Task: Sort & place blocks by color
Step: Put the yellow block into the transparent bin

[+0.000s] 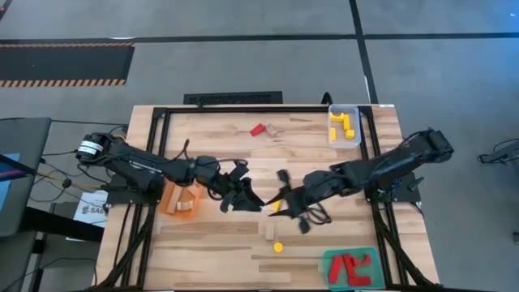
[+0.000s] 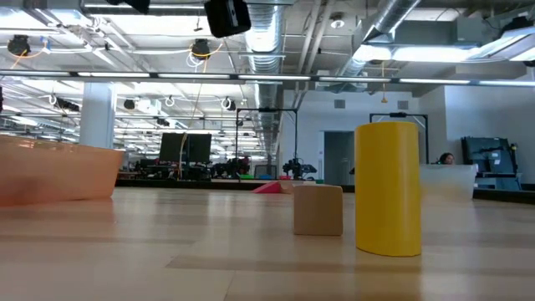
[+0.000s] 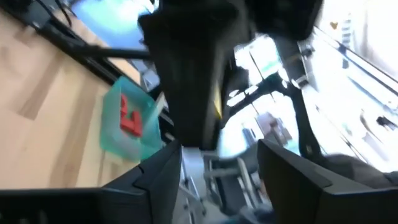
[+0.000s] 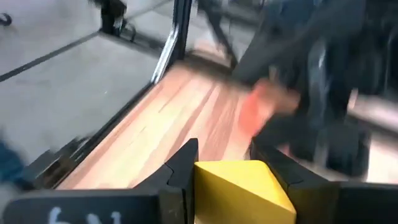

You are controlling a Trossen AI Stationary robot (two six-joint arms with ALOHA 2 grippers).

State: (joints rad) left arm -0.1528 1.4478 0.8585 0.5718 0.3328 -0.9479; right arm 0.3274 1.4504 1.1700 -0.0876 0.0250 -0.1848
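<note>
Centrally, a bright yellow, sharp-edged block (image 4: 239, 190) pinched between the right gripper (image 4: 224, 163) jaws; left gripper (image 3: 217, 162) jaws apart, empty.

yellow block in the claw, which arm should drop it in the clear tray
Right. The right claw is shut on the yellow block, and the clear tray with other yellow blocks sits on its side of the table. The left claw holds nothing and faces the right arm mid-table.

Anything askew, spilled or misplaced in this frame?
Nothing spilled or damaged. Trays match their colours: red blocks in the green tray, yellow blocks in the clear tray. The right gripper holds a yellow block mid-table.
</note>
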